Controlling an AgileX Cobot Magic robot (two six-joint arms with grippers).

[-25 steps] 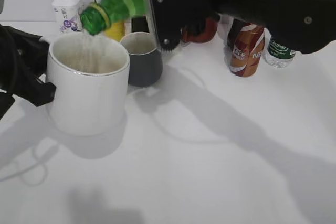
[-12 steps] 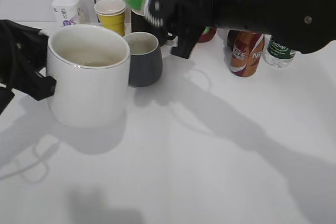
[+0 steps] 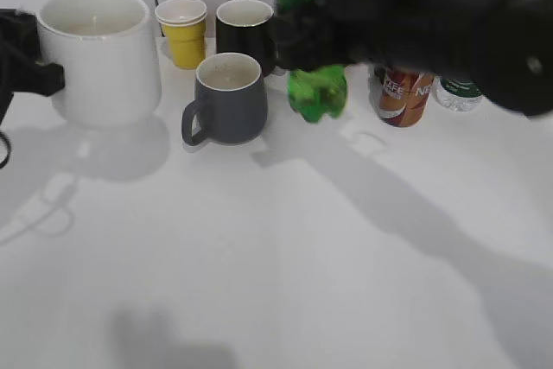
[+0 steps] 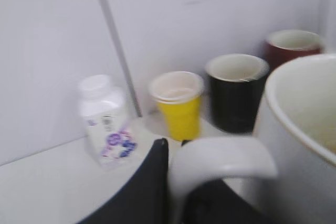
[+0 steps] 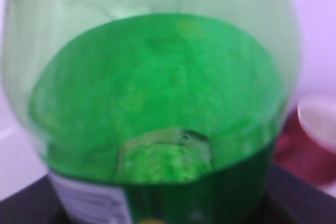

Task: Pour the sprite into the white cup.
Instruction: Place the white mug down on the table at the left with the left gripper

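- Green sprite (image 3: 315,84) is being held upright above the table (image 3: 285,248) by the right gripper (image 3: 302,41), clenched around its body, to the right of the dark grey mug (image 3: 229,97).
- White cup (image 3: 99,54) is being gripped at its handle (image 4: 220,161) by the left gripper (image 4: 173,187), at the table's left.

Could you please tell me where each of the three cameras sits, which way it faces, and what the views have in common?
Exterior: in front, looking down at a slant over the table; both dark arms show.
Left wrist: to the left of the white cup, facing the back wall; the left gripper is at the handle.
Right wrist: pressed close to the sprite; a dark edge of the gripper shows below.
Shared: left wrist and exterior both show the yellow paper cup.
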